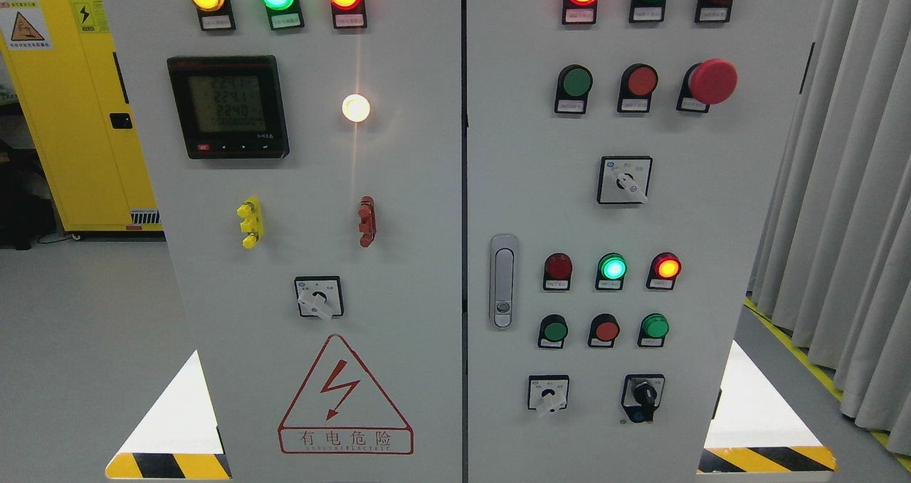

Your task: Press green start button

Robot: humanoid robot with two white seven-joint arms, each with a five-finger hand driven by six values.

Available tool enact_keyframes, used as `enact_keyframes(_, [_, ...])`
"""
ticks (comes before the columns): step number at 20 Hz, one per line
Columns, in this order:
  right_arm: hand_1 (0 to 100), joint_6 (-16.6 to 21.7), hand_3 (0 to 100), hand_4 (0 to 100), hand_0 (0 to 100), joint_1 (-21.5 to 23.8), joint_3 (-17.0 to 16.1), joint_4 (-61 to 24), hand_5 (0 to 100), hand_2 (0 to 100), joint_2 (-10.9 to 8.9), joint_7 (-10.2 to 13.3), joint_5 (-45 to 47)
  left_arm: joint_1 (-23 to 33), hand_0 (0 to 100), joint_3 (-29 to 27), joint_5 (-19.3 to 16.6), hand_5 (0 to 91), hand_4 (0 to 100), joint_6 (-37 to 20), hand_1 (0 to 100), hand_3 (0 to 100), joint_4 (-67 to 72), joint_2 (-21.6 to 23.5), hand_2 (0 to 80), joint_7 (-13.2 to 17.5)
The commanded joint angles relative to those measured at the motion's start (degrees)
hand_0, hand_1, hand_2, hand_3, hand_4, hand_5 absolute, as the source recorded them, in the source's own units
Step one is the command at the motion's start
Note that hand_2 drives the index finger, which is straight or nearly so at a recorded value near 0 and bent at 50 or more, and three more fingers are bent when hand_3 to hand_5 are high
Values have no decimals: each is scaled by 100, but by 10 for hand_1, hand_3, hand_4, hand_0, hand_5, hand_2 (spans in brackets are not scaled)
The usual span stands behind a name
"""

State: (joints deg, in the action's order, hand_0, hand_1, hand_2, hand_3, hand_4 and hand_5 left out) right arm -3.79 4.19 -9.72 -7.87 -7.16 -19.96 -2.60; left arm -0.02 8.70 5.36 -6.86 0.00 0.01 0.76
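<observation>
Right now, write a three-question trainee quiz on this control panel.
1. True or false: the red mushroom button sits on the right door.
2. The lit lamp between two red lamps is: A yellow, B green, C white.
3. Fill in: the digital meter is on the ___ door.

Key: 1 true; 2 B; 3 left. Neither robot hand is in view.
</observation>
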Motion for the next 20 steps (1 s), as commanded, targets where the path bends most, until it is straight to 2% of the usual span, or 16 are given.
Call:
enact_keyframes(1, [264, 1, 0, 0, 156, -6, 5, 5, 0, 0, 4, 19, -4, -192, 120, 0, 0, 0, 0, 27, 556, 0, -97, 193, 0, 3])
enact_keyframes(12, [264, 18, 0, 0, 156, -15, 32, -82, 0, 0, 30, 28, -39, -201, 120, 0, 0, 0, 0, 27, 556, 0, -97, 193, 0, 3])
enact_keyframes(14, [264, 27, 0, 0, 156, -6, 58, -546, 0, 0, 92, 63, -83, -192, 120, 0, 0, 0, 0, 27, 556, 0, -97, 192, 0, 3])
enact_keyframes(17, [271, -25, 0, 0, 155, 152, 85, -1644, 0, 0, 302, 89, -144, -192, 120, 0, 0, 0, 0, 27, 556, 0, -97, 184, 0, 3])
enact_keyframes(20, [295, -17, 0, 0, 151, 196, 93, -2375, 0, 0, 364, 115, -477, -201, 120, 0, 0, 0, 0, 27, 556, 0, -97, 166, 0, 3])
